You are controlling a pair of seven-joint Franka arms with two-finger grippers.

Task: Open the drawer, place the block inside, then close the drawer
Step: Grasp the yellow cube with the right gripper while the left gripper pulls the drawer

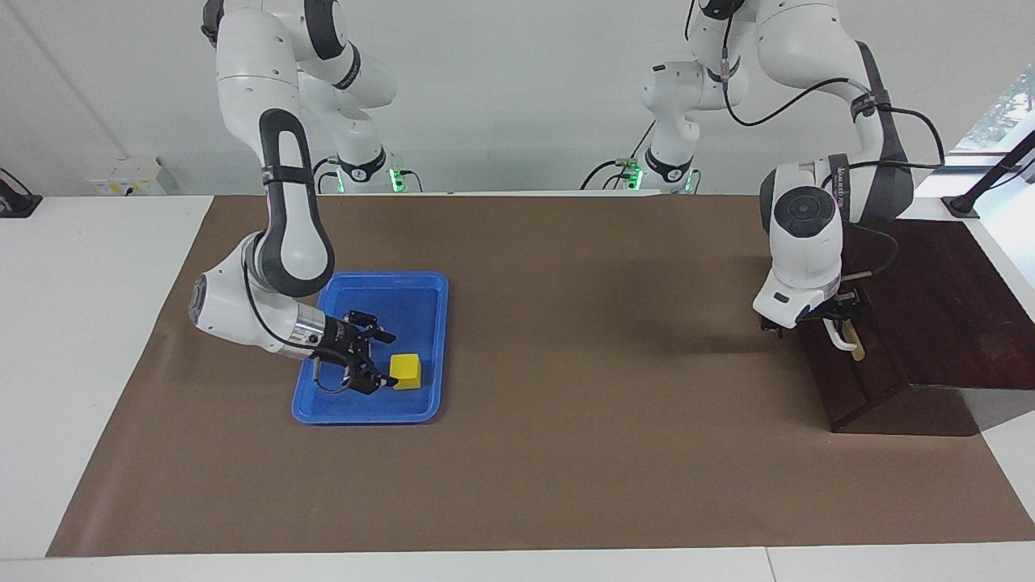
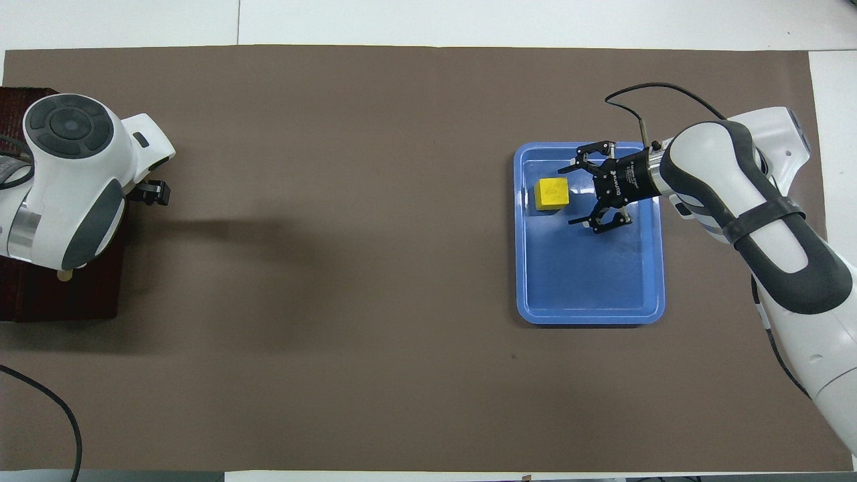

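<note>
We see the block [image 1: 406, 371] sitting square in the tray [image 1: 420, 291], lower left of the frame, right pincer [image 1: 376, 360] open beside it; the left pincer [image 1: 817, 319] is at the drawer [image 1: 861, 380] handle [image 1: 845, 343], grip unclear.

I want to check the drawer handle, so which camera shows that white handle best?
The facing view: the white handle shows on the drawer front, with the left gripper at it. In the overhead view the left arm hides the handle, leaving only a dark part of the cabinet visible.

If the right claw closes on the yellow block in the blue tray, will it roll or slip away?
The block is a cube resting flat on the blue tray, so it probably will not roll. It looks rigid and should keep its shape. The tray floor looks glossy, so it might slide if the open right claw pushes one side first.
</note>
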